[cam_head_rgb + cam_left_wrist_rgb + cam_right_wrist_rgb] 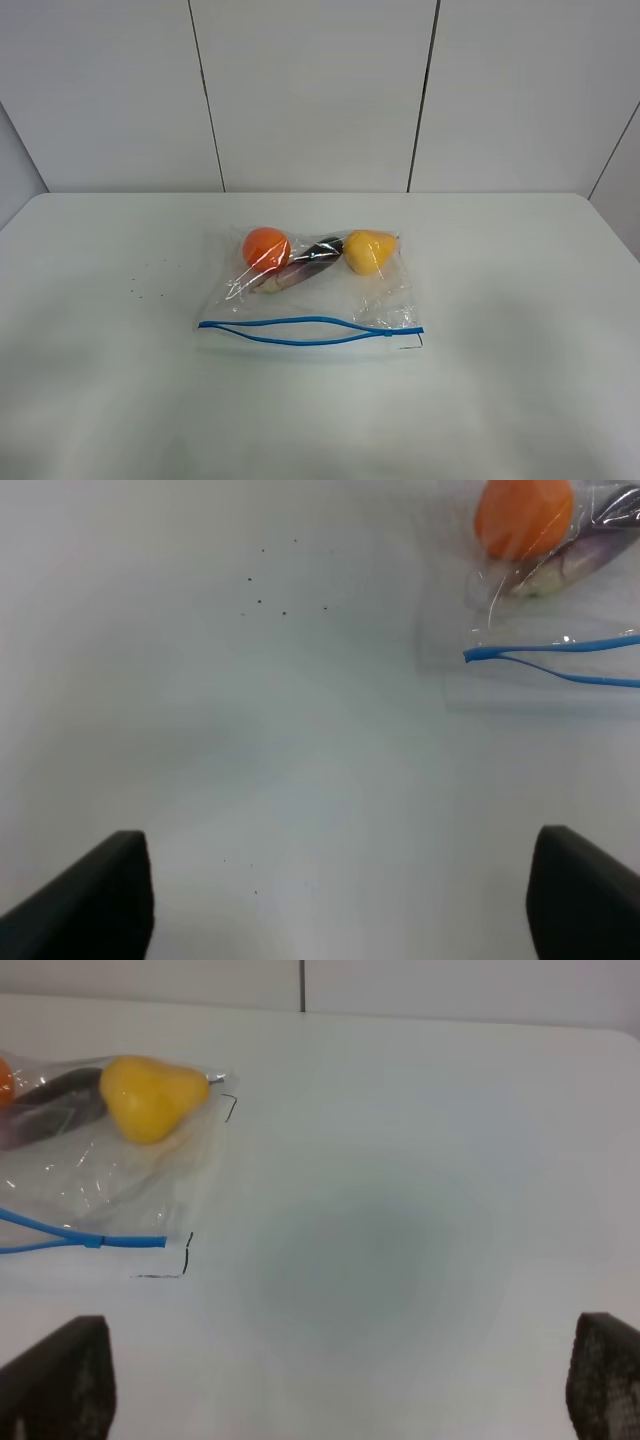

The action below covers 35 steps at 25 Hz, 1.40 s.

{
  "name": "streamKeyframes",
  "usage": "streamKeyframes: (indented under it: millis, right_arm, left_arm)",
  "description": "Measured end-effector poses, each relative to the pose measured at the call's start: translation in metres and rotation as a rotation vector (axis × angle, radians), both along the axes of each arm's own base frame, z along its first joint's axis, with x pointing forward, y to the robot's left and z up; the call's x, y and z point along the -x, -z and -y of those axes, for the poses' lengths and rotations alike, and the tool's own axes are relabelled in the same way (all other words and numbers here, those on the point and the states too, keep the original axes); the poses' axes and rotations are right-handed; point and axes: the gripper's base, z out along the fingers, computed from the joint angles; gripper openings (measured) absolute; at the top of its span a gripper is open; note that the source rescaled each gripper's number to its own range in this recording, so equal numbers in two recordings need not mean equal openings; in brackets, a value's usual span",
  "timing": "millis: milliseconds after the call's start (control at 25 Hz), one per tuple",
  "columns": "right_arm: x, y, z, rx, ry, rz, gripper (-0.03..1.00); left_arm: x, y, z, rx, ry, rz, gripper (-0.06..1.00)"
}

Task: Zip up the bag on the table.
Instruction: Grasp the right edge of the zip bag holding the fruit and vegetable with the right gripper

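White matte table (520, 300), backed by pale wall panels (310, 90), fills every view. Over bare tabletop the left gripper (340, 905) hangs with its jaws spread wide and nothing between them, just short of the bag's left end. The right gripper (340, 1385) is equally spread and empty off the right end. Between them the bag (310, 290) lies flat mid-table, its blue zipper strip (310, 330) along the camera-side edge, tracks bowed apart in the middle and meeting at both ends. Behind the strip sit an orange toy (266, 247), a purple toy (315, 258) and a yellow toy (368, 250). The film looks light, limp and slippery, likely to skid or crumple, so one claw should probably pin a zipper end while the other pinches the tracks together and runs along them
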Motion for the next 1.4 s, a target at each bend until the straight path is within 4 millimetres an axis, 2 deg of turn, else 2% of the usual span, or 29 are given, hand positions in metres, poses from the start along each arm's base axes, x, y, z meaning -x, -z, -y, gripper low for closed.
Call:
streamKeyframes:
  millis: [440, 600, 760, 880, 1040, 1200, 1400]
  right_arm:
    - [0.0, 0.0, 0.0, -0.001, -0.001, 0.0, 1.0]
    - [-0.011, -0.01, -0.002, -0.015, -0.006, -0.058, 1.0]
    - [-0.046, -0.037, -0.007, -0.06, -0.026, -0.175, 1.0]
    - [-0.082, -0.051, -0.013, -0.107, -0.045, -0.289, 1.0]
    - [-0.135, -0.054, -0.02, -0.137, -0.062, -0.447, 1.0]
    - [-0.184, -0.038, -0.023, -0.117, -0.074, -0.588, 1.0]
    - [-0.231, -0.003, -0.028, -0.128, -0.111, -0.706, 1.0]
  left_arm:
    - [0.0, 0.0, 0.0, 0.0, 0.0, 0.0, 1.0]
    - [0.0, 0.0, 0.0, 0.0, 0.0, 0.0, 1.0]
    - [0.0, 0.0, 0.0, 0.0, 0.0, 0.0, 1.0]
    - [0.0, 0.0, 0.0, 0.0, 0.0, 0.0, 1.0]
    - [0.0, 0.0, 0.0, 0.0, 0.0, 0.0, 1.0]
    - [0.0, 0.0, 0.0, 0.0, 0.0, 0.0, 1.0]
    - [0.0, 0.0, 0.0, 0.0, 0.0, 0.0, 1.0]
